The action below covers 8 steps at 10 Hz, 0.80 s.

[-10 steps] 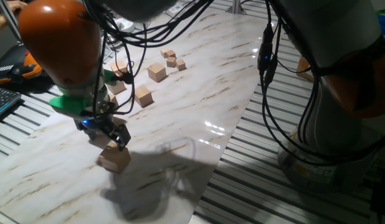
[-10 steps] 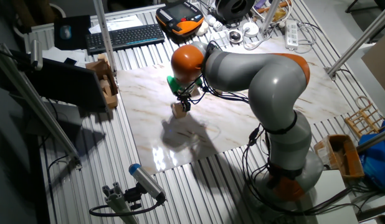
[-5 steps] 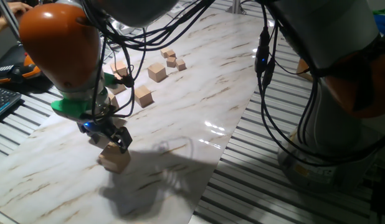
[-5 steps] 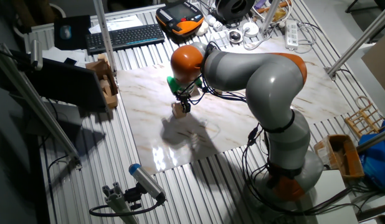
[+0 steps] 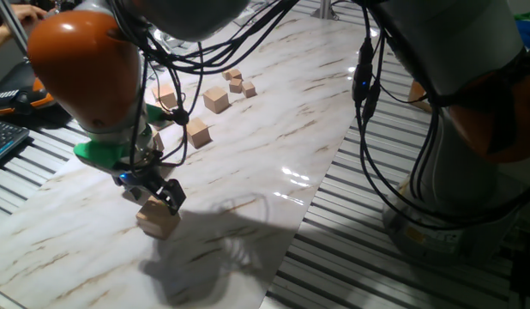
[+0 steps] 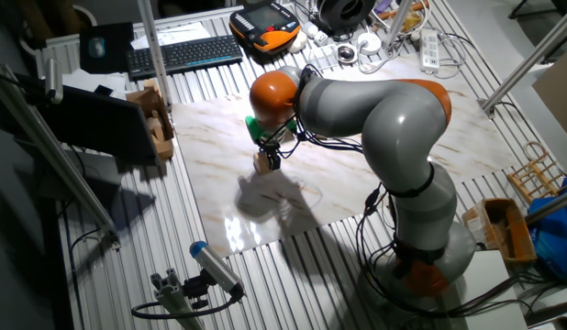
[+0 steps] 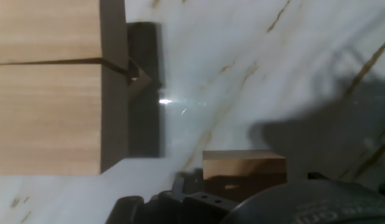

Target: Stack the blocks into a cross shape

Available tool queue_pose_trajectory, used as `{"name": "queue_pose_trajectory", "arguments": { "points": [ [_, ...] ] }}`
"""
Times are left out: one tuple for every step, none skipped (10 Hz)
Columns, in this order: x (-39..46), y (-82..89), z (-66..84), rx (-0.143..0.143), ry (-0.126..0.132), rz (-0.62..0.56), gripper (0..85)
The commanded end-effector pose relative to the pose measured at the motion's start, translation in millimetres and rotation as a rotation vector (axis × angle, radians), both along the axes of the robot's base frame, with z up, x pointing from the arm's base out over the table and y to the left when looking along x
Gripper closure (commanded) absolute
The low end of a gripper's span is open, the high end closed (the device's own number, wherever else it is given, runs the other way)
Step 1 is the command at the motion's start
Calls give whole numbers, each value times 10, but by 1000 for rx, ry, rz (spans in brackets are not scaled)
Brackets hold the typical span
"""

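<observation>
Claw: the claw [image 5: 155,190] hangs low over the near end of the table [image 5: 274,129], fingers pointing down. It is right above a tan block [image 5: 159,221].
Claw opening: fully open.
Hold: nothing. In the hand view 1 block face [image 7: 244,167] sits tight against the claw's body, but the open claw does not grip it. No finger contact can be seen.
Blocks below: the hand view shows 2 more large blocks [image 7: 46,112] lying side by side with a thin seam between them. They are flat on the marble, off to the left of the claw's line.
Why so placed: the 2 touching blocks look like part of the flat base of the cross, kept flush so another block can bridge or join them.
Step, as I judge it: lowering the open, empty claw toward a block. The claw's low height suits a pick-up, not a carry.
Fourth block: not made out.
Farther out: at least 3 loose cubes [image 5: 216,100] and 3 tiny cubes [image 5: 237,84] lie toward the far end, out of the work.
Risk: a nudge could knock the pair out of line.
</observation>
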<state>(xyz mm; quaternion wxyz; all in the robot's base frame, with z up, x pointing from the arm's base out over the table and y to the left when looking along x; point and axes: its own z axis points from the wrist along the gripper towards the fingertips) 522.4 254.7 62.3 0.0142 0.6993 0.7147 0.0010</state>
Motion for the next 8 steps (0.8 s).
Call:
{"name": "queue_pose_trajectory", "arguments": {
  "points": [
    [0, -5, -9, 6, 0, -1, 0],
    [-1, -6, -9, 6, 1, -7, 0],
    [-2, -6, -7, 3, 3, -13, 0],
    [-2, -5, -12, 7, 3, -22, 0],
    [-2, 0, -31, 11, 3, -29, 0],
    [-2, 5, -40, 16, -1, -33, 0],
    [-1, 12, -38, 24, -2, -36, 0],
    [1, 31, -33, 26, -3, -39, 0]
  ]
}}
